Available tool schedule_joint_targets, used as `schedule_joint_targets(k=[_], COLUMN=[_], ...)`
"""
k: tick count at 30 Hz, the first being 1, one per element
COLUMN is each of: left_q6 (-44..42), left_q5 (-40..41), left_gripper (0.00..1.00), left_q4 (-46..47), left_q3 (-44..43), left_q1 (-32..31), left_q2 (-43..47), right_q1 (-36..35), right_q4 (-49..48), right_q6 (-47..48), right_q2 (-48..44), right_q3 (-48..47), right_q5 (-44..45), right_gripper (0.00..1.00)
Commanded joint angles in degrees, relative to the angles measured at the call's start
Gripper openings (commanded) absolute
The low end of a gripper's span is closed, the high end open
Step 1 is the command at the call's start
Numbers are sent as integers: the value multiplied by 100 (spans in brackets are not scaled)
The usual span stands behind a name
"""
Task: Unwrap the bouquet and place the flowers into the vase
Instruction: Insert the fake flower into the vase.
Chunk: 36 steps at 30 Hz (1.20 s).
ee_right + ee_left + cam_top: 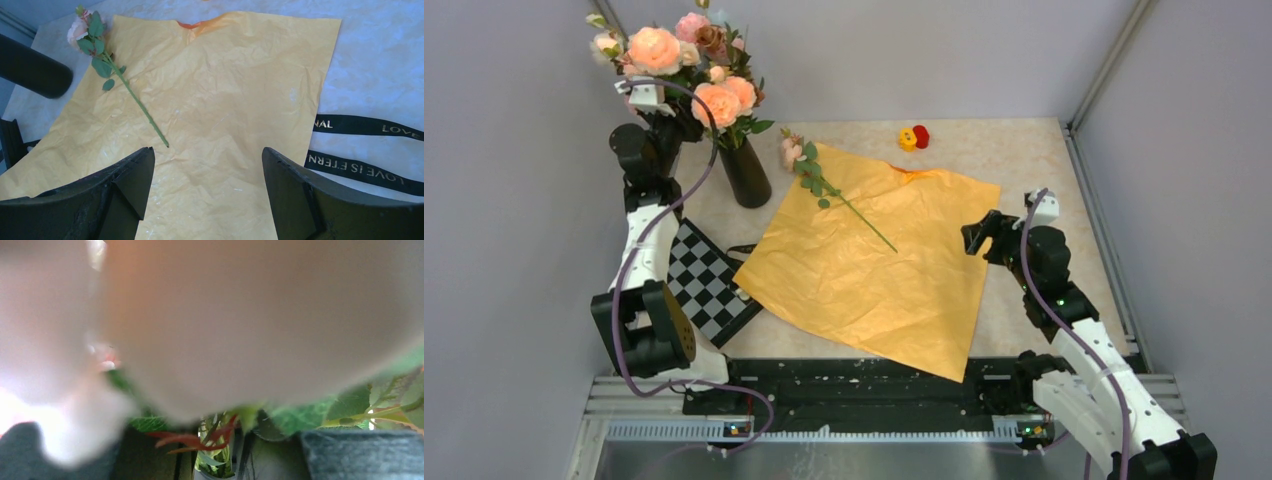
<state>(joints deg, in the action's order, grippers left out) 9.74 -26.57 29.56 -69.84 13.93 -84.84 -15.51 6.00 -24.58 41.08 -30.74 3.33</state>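
From above, the orange paper [874,265] lies open and flat on the desk [1024,160], so the unwrapping looks done. Most of the flowers [689,60] stand in the black vase [746,175] at the back left. One pink flower [824,185] lies on the paper near the vase and has to go in too. The left hand [674,118] is up among the blooms in the vase. The right hand [979,235] hangs over the paper's right edge with its fingers wide apart, holding nothing. The left wrist view is mostly a big blurry petal [250,315], with green leaves and stems below, so I cannot tell if that hand grips anything. Only the right wrist view shows the black ribbon [365,125], lying loose on the desk beside the paper.
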Motion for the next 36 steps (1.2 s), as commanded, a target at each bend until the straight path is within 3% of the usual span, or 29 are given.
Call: schedule_joint_targets(k=[1, 10, 14, 19, 32, 36], left_q6=[143, 298, 362, 427, 320, 322], left_q5=[105, 303, 372, 365, 69, 90], left_gripper=[34, 58, 60, 50, 10, 5], left_q4=[96, 279, 428, 514, 332, 328], left_q3=[192, 526, 622, 679, 670, 796], left_q1=[-22, -24, -22, -22, -22, -22], left_q2=[447, 1015, 1137, 1173, 814, 712], right_q1=[61, 57, 64, 63, 63, 57], right_q4=[-50, -61, -56, -83, -225, -257], right_q6=[103, 120, 117, 135, -5, -25], right_q2=[-100, -91, -55, 20, 179, 213], right_q3=[-195, -173, -174, -221, -187, -178], right_q5=[24, -66, -69, -137, -316, -316], right_gripper=[80, 80, 80, 80, 79, 79])
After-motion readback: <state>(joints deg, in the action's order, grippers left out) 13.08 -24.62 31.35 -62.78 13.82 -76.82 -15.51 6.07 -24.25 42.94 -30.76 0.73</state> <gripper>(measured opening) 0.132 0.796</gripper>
